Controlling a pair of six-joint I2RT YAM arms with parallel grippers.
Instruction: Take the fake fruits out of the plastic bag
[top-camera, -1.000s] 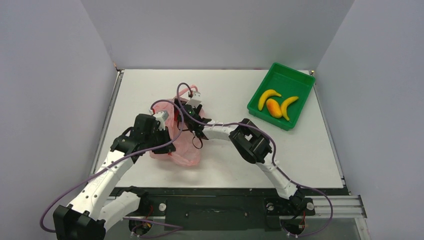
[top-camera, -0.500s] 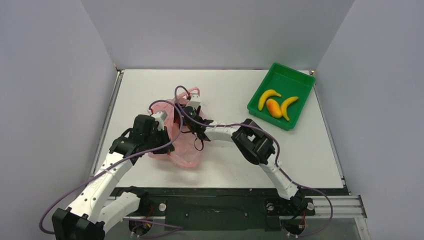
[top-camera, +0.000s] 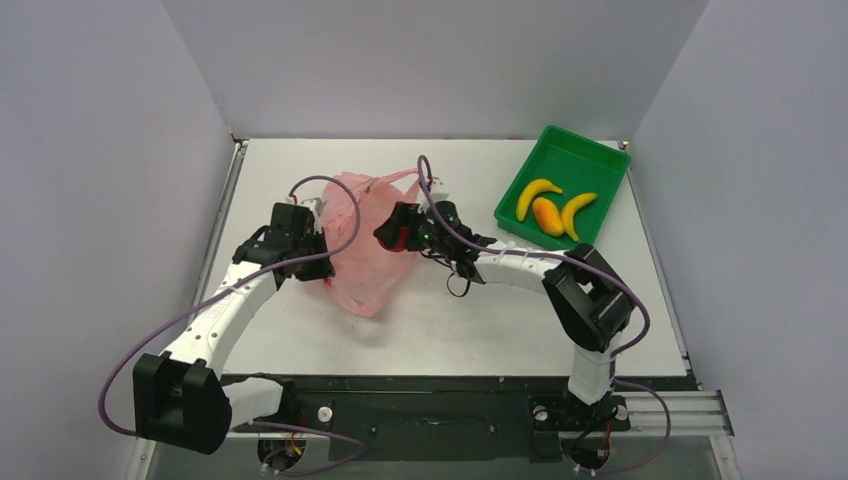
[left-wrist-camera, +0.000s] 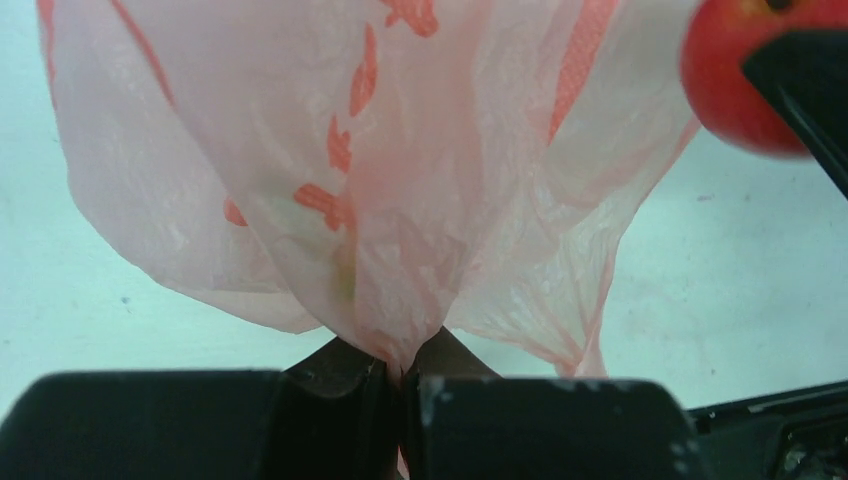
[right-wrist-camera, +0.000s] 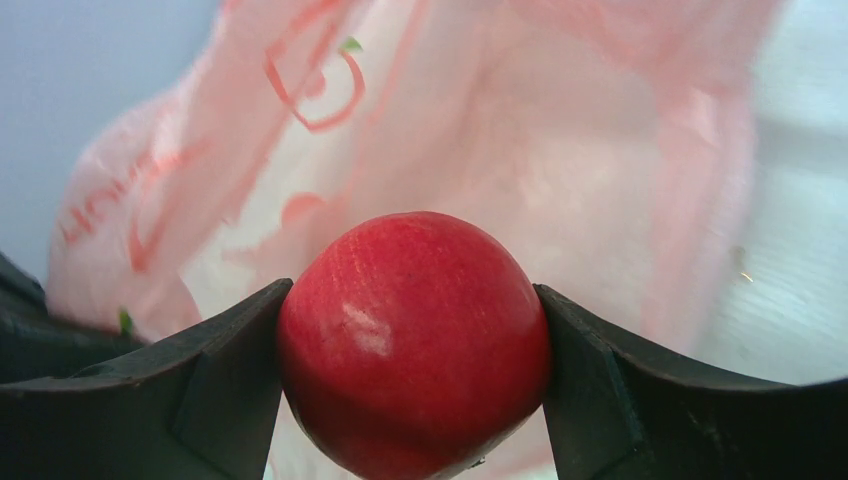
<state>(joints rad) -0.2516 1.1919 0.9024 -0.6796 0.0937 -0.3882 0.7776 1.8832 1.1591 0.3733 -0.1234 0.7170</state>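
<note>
The translucent pink plastic bag (top-camera: 365, 250) hangs bunched from my left gripper (top-camera: 322, 238), which is shut on a fold of it (left-wrist-camera: 402, 365). The bag (left-wrist-camera: 400, 180) fills the left wrist view. Just right of the bag's mouth, my right gripper (top-camera: 398, 230) is shut on a glossy red apple (right-wrist-camera: 415, 340), one finger pressed against each side. That apple (left-wrist-camera: 740, 90) also shows at the top right of the left wrist view, outside the bag. Behind it in the right wrist view is the bag (right-wrist-camera: 560, 130). What else lies inside the bag is hidden.
A green tray (top-camera: 590, 165) sits at the back right of the white table (top-camera: 480, 320). It holds two yellow bananas (top-camera: 535, 195) (top-camera: 578, 213) and an orange mango (top-camera: 547, 215). Grey walls close in three sides.
My right gripper has closed on the red apple and drawn back to the right, out of the bag. My left gripper has carried the bag toward the back, stretching it out.
</note>
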